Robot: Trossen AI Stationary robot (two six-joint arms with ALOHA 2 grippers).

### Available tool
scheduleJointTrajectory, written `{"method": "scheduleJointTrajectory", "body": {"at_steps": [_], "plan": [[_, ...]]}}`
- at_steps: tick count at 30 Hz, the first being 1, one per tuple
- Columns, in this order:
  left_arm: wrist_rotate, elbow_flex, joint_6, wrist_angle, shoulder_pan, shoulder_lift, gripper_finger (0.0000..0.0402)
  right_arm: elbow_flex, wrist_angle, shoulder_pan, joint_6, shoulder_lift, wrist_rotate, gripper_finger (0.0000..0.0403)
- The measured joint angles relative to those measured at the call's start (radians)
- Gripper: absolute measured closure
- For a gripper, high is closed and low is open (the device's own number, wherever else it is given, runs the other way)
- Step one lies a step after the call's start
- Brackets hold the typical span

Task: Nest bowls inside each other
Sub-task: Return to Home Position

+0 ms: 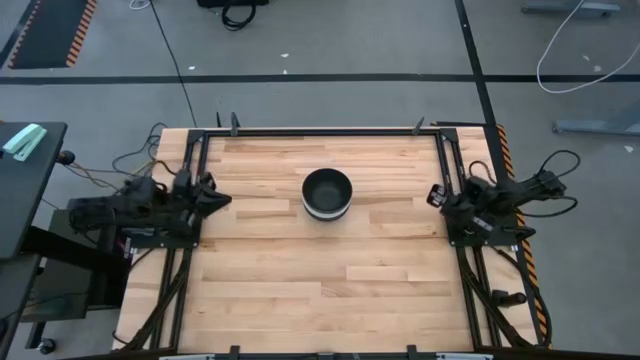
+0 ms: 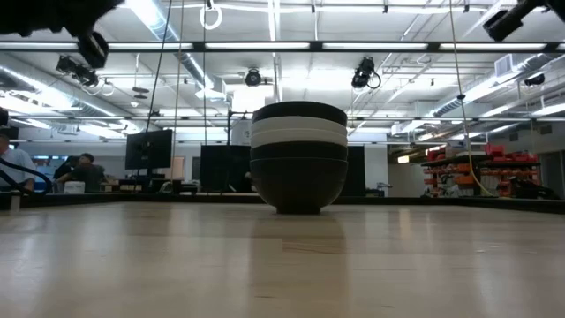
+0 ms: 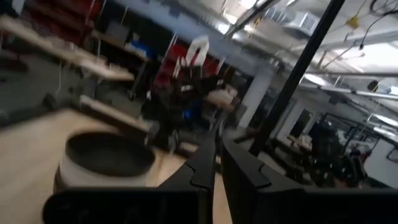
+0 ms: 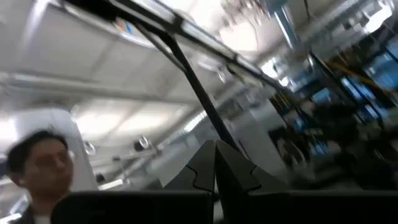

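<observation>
the bowls (image 1: 327, 192) sit nested in one stack mid-table (image 1: 300, 290). they look hard, slick and breakable, so any lift is best taken at the top rim. the left gripper (image 1: 216, 197) and right gripper (image 1: 436, 196) wait at the edges, jaws pressed together.

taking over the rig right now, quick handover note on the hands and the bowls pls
left hand: shut, empty, at the left edge of the table.
right hand: shut, empty, at the right edge.
bowls: one nested stack mid-table; the low view shows black on top, white under it, black at the bottom.
done: nesting looks complete, no loose bowl in view.
left: nothing to stack; probably just park both arms.
</observation>
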Motion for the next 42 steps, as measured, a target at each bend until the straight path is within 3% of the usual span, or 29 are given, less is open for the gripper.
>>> {"method": "scheduleJointTrajectory", "body": {"at_steps": [9,14,23,32,37,42], "plan": [[0.068,-0.088,0.039,-0.006,0.000,0.001,0.0376,-0.002,-0.264,0.000,-0.034,0.000,0.001,0.0385],[0.055,-0.089,0.091,-0.098,0.000,0.002,0.0367,-0.002,-0.478,0.000,-0.049,0.000,0.005,0.0385],[-0.173,-0.089,0.107,-0.233,0.000,0.003,0.0367,-0.002,-0.641,0.000,-0.133,0.000,0.056,0.0385],[-0.312,-0.089,0.163,-0.235,0.001,0.003,0.0378,-0.001,-0.681,0.000,-0.171,0.000,0.087,0.0385],[-0.289,-0.089,0.184,-0.128,0.000,0.003,0.0373,0.000,-0.680,0.000,-0.137,0.000,0.148,0.0385],[-0.180,-0.089,0.269,0.069,0.000,0.003,0.0365,0.001,-0.678,0.000,-0.136,0.000,0.154,0.0385]]}}
